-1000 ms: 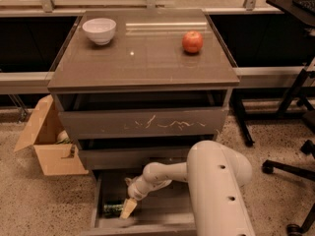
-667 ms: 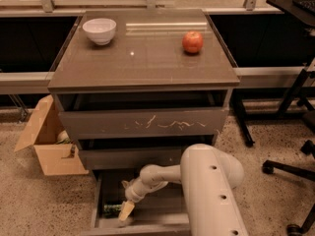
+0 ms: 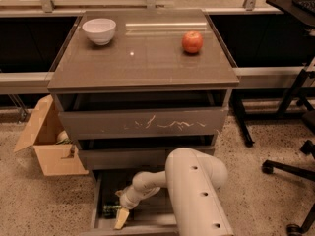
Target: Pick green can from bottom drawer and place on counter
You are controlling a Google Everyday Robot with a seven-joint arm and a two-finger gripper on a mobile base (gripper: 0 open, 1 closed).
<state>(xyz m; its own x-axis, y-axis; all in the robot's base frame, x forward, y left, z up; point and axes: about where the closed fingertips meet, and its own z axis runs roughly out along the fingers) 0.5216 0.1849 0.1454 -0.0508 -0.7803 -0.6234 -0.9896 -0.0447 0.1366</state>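
In the camera view, the gripper [image 3: 121,216] is seen lowered inside the bottom drawer [image 3: 96,200], toward the drawer's left front part. Compared with a second ago, the thick arm link [image 3: 197,191] has been shifted leftward across the drawer's opening. The gripper has been carried slightly nearer the drawer's front edge.

The green can [image 3: 110,210] is found lying on its side in the drawer's left part, just beside the gripper and possibly touching it. Its place in the drawer appears unchanged. The gripper is not yet closed on the can; whether it is starting to close cannot be told.

The can is judged not yet lifted, so the approach is probably being refined and a grasp remains to be confirmed. The counter [image 3: 142,63], well above the drawer, has not yet been reached by the can.
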